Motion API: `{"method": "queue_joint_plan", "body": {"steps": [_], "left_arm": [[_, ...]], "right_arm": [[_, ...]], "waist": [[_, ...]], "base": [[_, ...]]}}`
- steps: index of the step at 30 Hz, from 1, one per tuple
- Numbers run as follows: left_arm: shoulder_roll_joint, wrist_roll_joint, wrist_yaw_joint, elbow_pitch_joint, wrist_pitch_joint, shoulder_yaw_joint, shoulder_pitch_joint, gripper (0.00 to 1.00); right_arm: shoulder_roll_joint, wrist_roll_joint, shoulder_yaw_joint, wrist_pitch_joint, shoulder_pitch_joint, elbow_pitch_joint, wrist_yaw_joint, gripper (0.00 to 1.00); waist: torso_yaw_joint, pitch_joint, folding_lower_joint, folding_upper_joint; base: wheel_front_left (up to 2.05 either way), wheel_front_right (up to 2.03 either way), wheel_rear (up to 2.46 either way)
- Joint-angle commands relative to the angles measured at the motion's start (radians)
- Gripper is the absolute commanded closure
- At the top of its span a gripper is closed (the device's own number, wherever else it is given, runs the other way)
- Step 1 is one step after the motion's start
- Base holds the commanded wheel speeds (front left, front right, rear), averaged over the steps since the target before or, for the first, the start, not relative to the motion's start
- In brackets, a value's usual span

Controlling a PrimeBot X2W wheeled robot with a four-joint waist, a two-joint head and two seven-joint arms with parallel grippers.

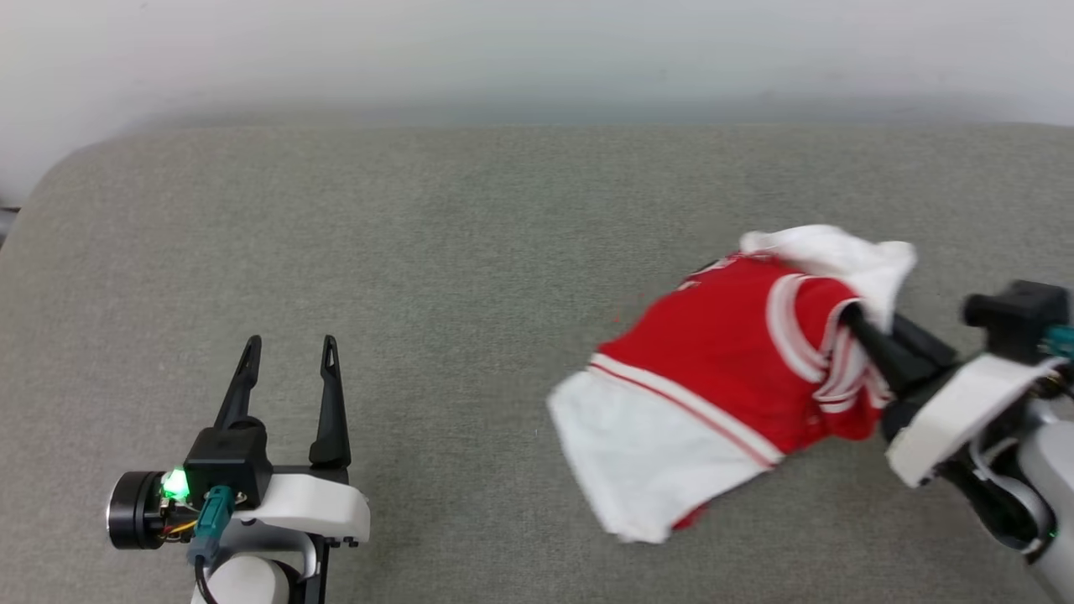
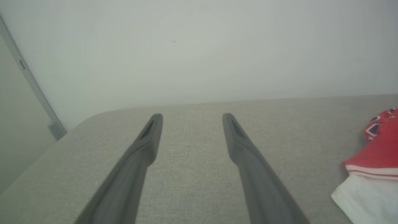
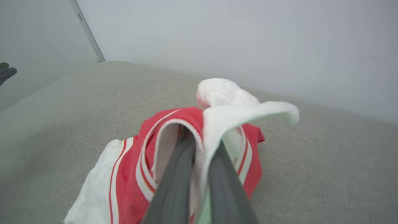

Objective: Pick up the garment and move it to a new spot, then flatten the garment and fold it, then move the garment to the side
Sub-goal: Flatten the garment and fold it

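Pinching the garment (image 1: pixel 722 361) by its striped trim, the right gripper (image 1: pixel 849 317) is clamped on it at the right of the grey fabric surface (image 1: pixel 419 235). Well apart, the left gripper (image 1: pixel 290 342) hovers with fingers spread, empty.

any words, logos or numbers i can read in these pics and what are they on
No text reads whole.
garment: scraps of dark, white-edged lettering at a crumpled fold, too cut off and blurred to read.
No other writing seen.
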Motion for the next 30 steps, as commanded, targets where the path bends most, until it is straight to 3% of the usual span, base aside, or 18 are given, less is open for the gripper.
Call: {"method": "queue_joint_plan", "body": {"steps": [1,7,17,23,27,28,29,30], "left_arm": [[-0.001,0.004,-0.004,-0.002,-0.002,0.008,0.011,0.00],[-0.017,0.014,-0.020,-0.001,-0.002,0.016,0.017,0.00],[-0.037,0.036,-0.041,0.008,-0.002,0.028,0.007,0.00],[-0.044,0.045,-0.052,0.012,-0.002,0.041,0.007,0.00],[-0.050,0.053,-0.058,0.016,-0.002,0.045,0.006,0.00],[-0.051,0.055,-0.060,0.016,-0.002,0.048,0.007,0.00],[-0.051,0.055,-0.060,0.016,-0.002,0.050,0.008,0.00],[-0.052,0.055,-0.062,0.016,-0.002,0.052,0.011,0.00]], "right_arm": [[0.012,-0.003,-0.050,-0.018,0.040,0.019,-0.001,1.00],[0.058,-0.004,-0.289,-0.055,0.174,0.145,-0.001,1.00],[0.139,0.010,-0.612,-0.100,0.249,0.480,-0.001,1.00],[0.164,-0.008,-0.676,-0.076,0.233,0.679,-0.001,1.00],[0.184,-0.018,-0.681,-0.080,0.212,0.747,-0.001,1.00],[0.186,-0.017,-0.683,-0.086,0.207,0.750,-0.001,0.86],[0.182,-0.024,-0.685,-0.091,0.203,0.752,-0.001,0.52],[0.176,-0.035,-0.684,-0.099,0.201,0.751,-0.001,0.00]], "waist": [[-0.015,-0.008,0.0000,-0.0001],[-0.031,-0.003,0.0000,-0.0001],[-0.031,0.015,0.0000,-0.0001],[-0.030,0.018,0.0000,-0.0001],[-0.031,0.017,0.0000,-0.0001],[-0.033,0.017,0.0000,-0.0001],[-0.035,0.016,0.0000,-0.0001],[-0.036,0.014,0.0000,-0.0001]], "base": [[0.00,0.00,0.00],[0.00,0.00,0.00],[0.00,0.00,0.00],[0.00,0.00,0.00],[0.00,0.00,0.00],[0.00,0.00,0.00],[0.00,0.00,0.00],[0.00,0.00,0.00]]}}
